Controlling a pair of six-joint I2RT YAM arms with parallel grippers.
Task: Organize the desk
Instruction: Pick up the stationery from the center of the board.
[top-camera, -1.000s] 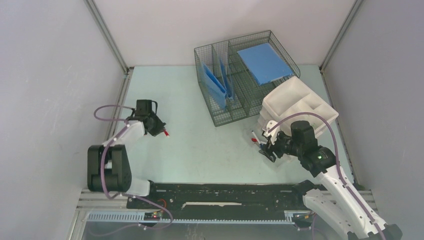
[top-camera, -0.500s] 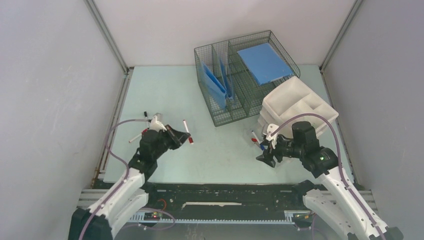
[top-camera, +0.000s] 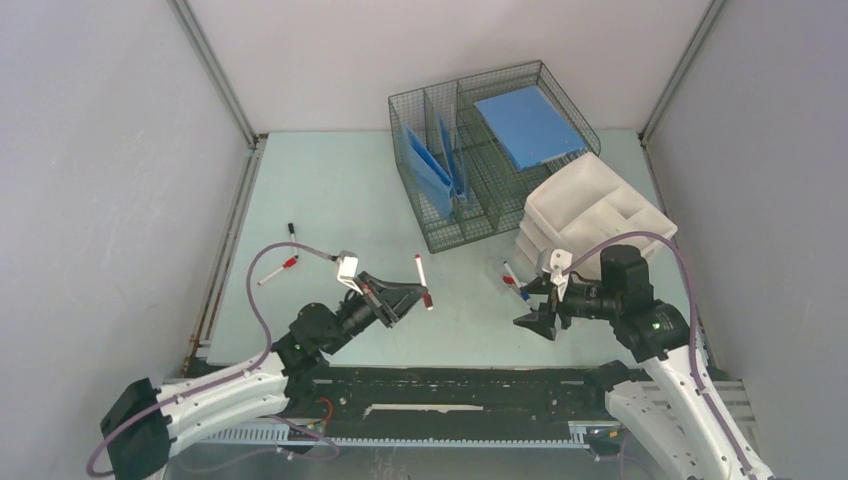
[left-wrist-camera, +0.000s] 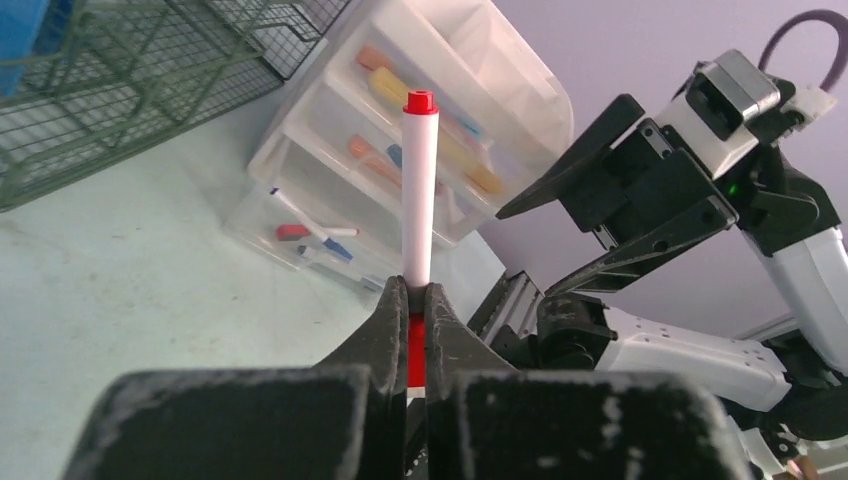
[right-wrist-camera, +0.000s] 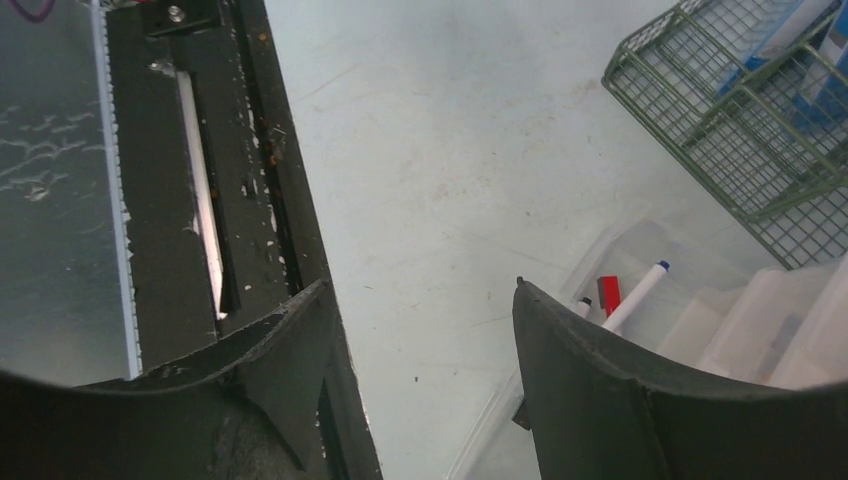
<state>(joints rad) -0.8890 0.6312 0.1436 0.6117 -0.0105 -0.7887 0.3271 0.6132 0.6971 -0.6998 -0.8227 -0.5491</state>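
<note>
My left gripper (top-camera: 410, 292) is shut on a white marker with red ends (top-camera: 422, 280), held above the middle of the pale green desk (top-camera: 330, 190). In the left wrist view the marker (left-wrist-camera: 420, 190) stands up out of the closed jaws, pointing toward the white drawer unit (left-wrist-camera: 400, 130). My right gripper (top-camera: 537, 306) hangs open and empty beside the unit's pulled-out clear bottom drawer (top-camera: 512, 280). The right wrist view shows that drawer (right-wrist-camera: 640, 290) holding a blue-capped marker (right-wrist-camera: 633, 295) just past my right finger.
A wire basket (top-camera: 470, 232) with blue folders and a blue notebook (top-camera: 528, 125) stands at the back. Two loose markers lie at the left, one black-capped (top-camera: 291, 231), one red-capped (top-camera: 277, 270). A black rail (top-camera: 450, 385) runs along the near edge.
The left arm has swung from the far left to the middle of the desk, carrying the marker. The right gripper has lifted slightly and turned, its jaws a little wider.
</note>
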